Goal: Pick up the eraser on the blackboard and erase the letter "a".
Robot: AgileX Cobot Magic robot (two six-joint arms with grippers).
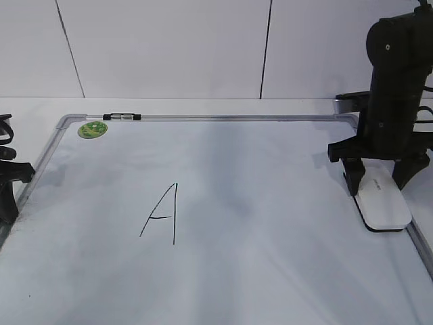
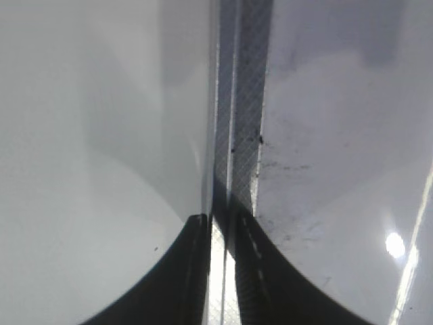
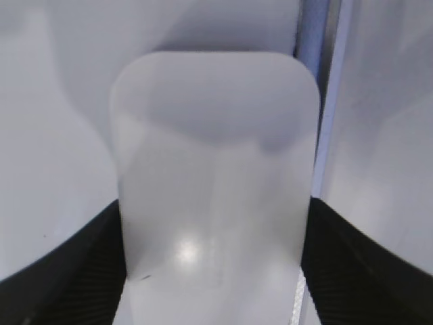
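Note:
The blackboard (image 1: 257, 203) is a white dry-erase board with a silver frame, lying flat on the table. The white eraser (image 1: 383, 203) rests on it by the right frame edge. My right gripper (image 1: 380, 186) straddles the eraser's far end, and in the right wrist view (image 3: 213, 271) both fingers press against the sides of the eraser (image 3: 213, 169). My left gripper (image 1: 8, 196) sits at the board's left edge; in the left wrist view (image 2: 222, 223) its jaws are almost together over the frame strip (image 2: 243, 101). No small cursive "a" shows anywhere on the board.
A tall capital "A" (image 1: 162, 215) is drawn left of the board's centre. A round green sticker (image 1: 93, 129) sits in the far left corner, with a small black-and-silver clip (image 1: 122, 116) on the top frame. A white wall stands behind the table.

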